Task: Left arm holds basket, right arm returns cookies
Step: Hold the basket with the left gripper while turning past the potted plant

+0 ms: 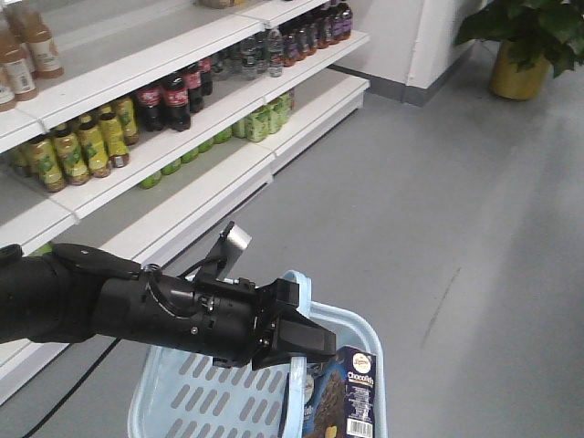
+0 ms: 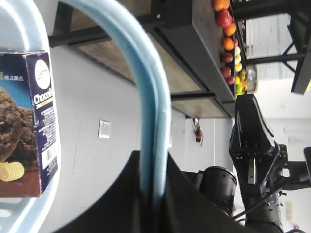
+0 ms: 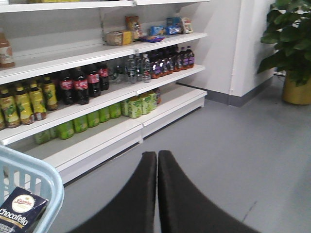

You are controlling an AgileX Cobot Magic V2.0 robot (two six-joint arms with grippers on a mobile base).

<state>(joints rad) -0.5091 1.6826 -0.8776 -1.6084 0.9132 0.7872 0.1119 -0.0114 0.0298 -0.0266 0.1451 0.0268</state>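
Since the basket point(image 1: 182, 392) is held by its handle point(image 2: 150, 97), with the left gripper point(image 1: 306, 345) clamped shut around that blue bar, the holding half of your task looks done. The returning half has not begun. Your right gripper point(image 3: 157, 158) has its fingers pressed flat together with nothing between them, and it sits apart from the basket, looking toward the shelves point(image 3: 97, 143). The cookies point(image 1: 354, 392) are inside the basket at its right end, standing on edge just beside the handle.

For room, the grey floor point(image 1: 438, 201) is open ahead and to your right. The shelves run close along your left, and their lowest board shows bare stretches. The tight spot, in my judgement, is the basket's mouth: rim, handle and left gripper all crowd the box, so you would do well to come in from the right.
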